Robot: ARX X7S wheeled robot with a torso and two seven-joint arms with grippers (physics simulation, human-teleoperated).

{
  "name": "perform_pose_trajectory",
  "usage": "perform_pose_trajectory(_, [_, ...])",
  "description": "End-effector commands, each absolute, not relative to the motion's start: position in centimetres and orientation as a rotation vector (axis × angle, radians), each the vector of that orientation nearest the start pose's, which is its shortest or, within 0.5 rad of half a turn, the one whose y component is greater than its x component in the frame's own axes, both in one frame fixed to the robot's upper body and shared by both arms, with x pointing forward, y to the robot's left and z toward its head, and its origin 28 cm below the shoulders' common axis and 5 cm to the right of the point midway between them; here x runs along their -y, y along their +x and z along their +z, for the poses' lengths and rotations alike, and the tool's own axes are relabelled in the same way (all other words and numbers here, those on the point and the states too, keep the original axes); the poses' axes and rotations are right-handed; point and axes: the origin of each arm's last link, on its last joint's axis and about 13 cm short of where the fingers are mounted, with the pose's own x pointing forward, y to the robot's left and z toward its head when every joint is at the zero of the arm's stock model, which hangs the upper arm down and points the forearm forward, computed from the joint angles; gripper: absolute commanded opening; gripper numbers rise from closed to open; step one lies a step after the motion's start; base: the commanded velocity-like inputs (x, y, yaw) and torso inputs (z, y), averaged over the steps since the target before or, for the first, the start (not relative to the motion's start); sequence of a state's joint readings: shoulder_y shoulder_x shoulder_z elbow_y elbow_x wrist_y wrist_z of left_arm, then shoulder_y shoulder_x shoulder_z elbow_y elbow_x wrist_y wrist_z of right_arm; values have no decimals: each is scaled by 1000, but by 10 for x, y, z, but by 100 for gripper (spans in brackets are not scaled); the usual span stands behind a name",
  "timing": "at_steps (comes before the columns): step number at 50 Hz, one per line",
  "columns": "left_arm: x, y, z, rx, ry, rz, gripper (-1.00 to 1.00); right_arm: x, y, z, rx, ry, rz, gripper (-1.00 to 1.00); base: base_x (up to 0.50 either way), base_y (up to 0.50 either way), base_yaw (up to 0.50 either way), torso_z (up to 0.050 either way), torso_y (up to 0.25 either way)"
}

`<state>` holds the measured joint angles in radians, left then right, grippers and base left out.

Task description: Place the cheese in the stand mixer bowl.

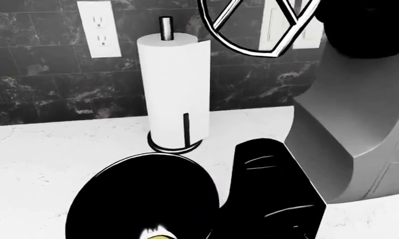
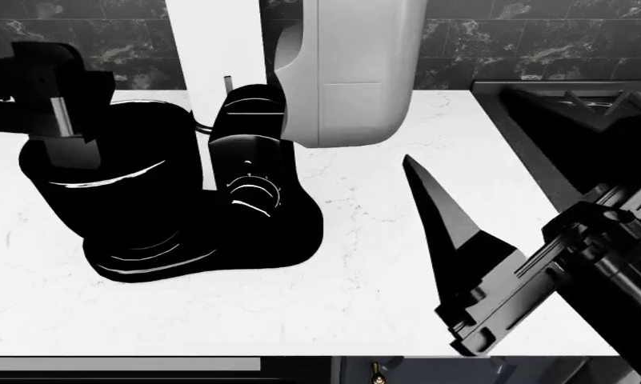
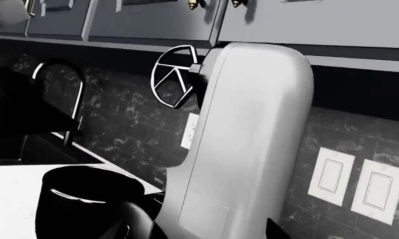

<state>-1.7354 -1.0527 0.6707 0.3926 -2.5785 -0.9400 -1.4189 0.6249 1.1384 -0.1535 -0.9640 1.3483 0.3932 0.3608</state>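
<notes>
The glossy black stand mixer bowl (image 2: 122, 200) sits on the white counter at the left, on the mixer's base. My left gripper (image 2: 58, 152) hangs over the bowl's back-left rim. In the left wrist view the bowl (image 1: 143, 194) fills the lower part. A sliver of the pale-yellow cheese (image 1: 157, 236) shows at the frame's bottom edge, inside the bowl's outline. The black jaws merge with the black bowl, so I cannot tell whether they hold the cheese. My right gripper (image 2: 422, 184) hovers over the counter right of the mixer, nothing visible in it, its jaws' spacing unclear.
The mixer's silver head (image 2: 347, 72) is tilted up, with its whisk (image 1: 252, 25) raised. The black column with a dial (image 2: 250, 192) stands right of the bowl. A paper towel roll (image 1: 176, 89) and wall outlets (image 1: 98, 30) are behind. A faucet (image 3: 60, 69) is beyond the bowl.
</notes>
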Motion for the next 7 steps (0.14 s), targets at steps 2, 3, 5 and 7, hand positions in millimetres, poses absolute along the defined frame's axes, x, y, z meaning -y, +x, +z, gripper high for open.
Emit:
perform_pose_trajectory(2, [-257,141,394,-179,48,-131,100,143,150,288,445,-150,613,100,0,0,0,0,0])
perform_pose_trajectory(3, [-257,140,395,-173,46,-136,100,142,150,289,449,-149,612,100,0,0,0,0,0])
perform_pose_trajectory(5, [-256,138,397,-163,51,-136,100,142,148,291,456,-146,612,100,0,0,0,0,0])
perform_pose_trajectory(7, [-255,137,399,-152,54,-139,100,142,147,294,464,-145,607,100,0,0,0,0,0])
